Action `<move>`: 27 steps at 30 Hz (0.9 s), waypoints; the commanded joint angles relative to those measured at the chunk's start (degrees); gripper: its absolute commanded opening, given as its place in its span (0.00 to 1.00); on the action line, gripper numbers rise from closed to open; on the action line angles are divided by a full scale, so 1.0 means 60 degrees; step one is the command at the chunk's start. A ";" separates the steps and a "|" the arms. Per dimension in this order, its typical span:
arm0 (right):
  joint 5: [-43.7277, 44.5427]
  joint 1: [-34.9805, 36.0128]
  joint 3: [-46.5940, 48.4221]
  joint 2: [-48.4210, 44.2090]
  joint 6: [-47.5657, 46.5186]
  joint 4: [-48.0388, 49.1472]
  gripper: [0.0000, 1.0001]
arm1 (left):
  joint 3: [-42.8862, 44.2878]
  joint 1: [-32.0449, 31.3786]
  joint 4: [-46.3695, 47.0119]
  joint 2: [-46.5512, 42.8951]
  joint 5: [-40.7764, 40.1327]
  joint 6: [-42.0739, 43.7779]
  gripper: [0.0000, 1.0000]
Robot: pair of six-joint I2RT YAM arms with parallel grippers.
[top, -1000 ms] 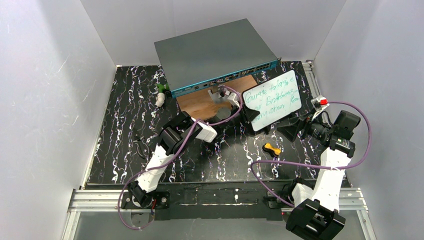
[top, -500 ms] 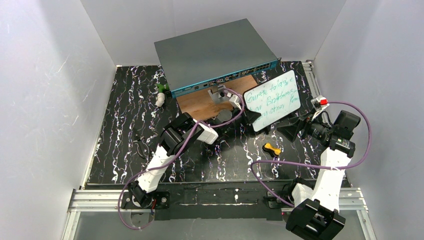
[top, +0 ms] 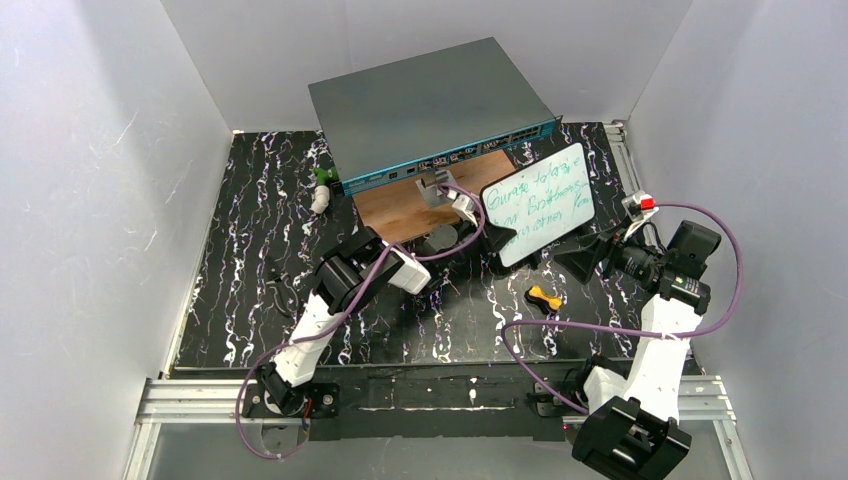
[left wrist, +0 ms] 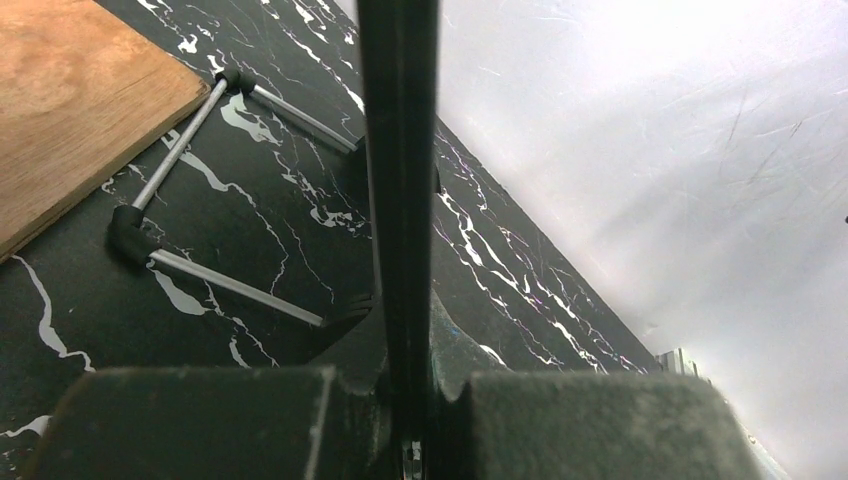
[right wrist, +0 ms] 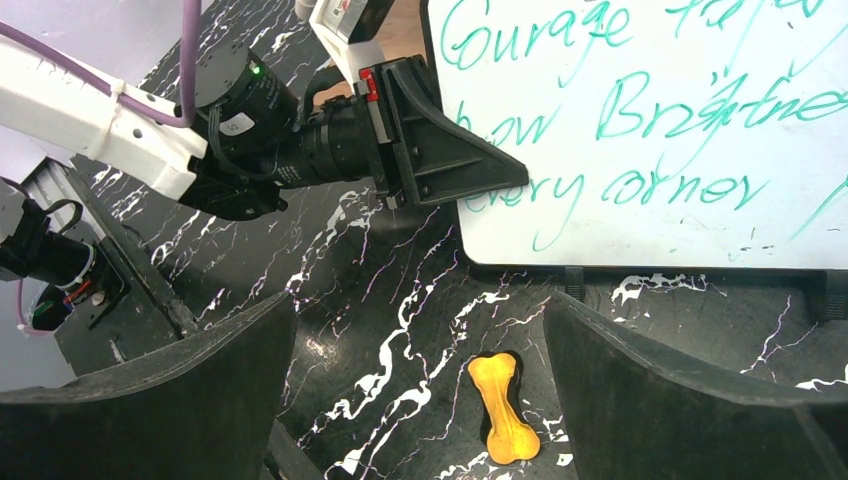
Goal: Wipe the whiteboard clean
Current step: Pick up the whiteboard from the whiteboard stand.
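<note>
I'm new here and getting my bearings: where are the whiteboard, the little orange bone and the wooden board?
whiteboard [top: 545, 200]: top external view, middle of its written face.
orange bone [right wrist: 503, 405]: right wrist view, its narrow middle.
wooden board [top: 395, 212]: top external view, bare part of its surface.

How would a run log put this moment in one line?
left gripper: shut on whiteboard edge | right gripper: open, empty | green writing: not erased
</note>
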 commanded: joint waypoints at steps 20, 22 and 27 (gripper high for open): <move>-0.0410 -0.0055 0.0399 -0.0072 -0.0252 -0.0155 0.99 | -0.1194 0.0133 0.1829 -0.2776 -0.0434 0.0067 0.00; -0.0424 -0.0063 0.0399 -0.0064 -0.0263 -0.0164 0.98 | -0.1328 0.0130 0.1900 -0.2936 -0.0489 0.0075 0.00; -0.0470 -0.0050 0.0399 -0.0068 -0.0266 -0.0181 0.98 | -0.1589 0.0134 0.1765 -0.3289 -0.0469 0.0037 0.00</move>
